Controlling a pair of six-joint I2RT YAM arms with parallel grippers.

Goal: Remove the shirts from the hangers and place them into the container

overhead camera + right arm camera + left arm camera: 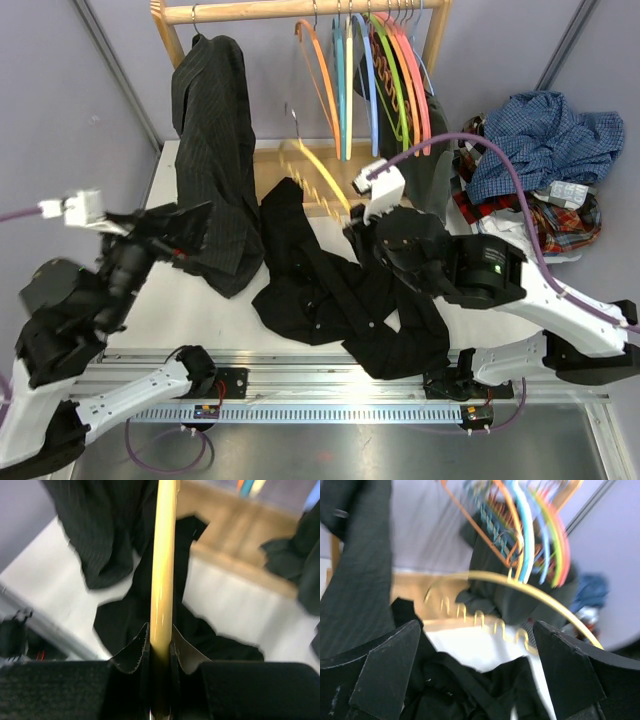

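Right gripper (161, 652) fingers pinch the yellow hanger (164, 555); left gripper (477, 655) fingers are spread wide, holding nothing.
The black shirt (320, 285) lies crumpled in front of the wooden rail (300, 10); the pinstriped shirt (210, 150) hangs from its left end.

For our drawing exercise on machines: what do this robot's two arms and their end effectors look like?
The left arm and right arm are black with white lower links; purple cables run to white wrist cameras. A green light glows on the right arm. The left end effector and right end effector each have two blunt black fingers.
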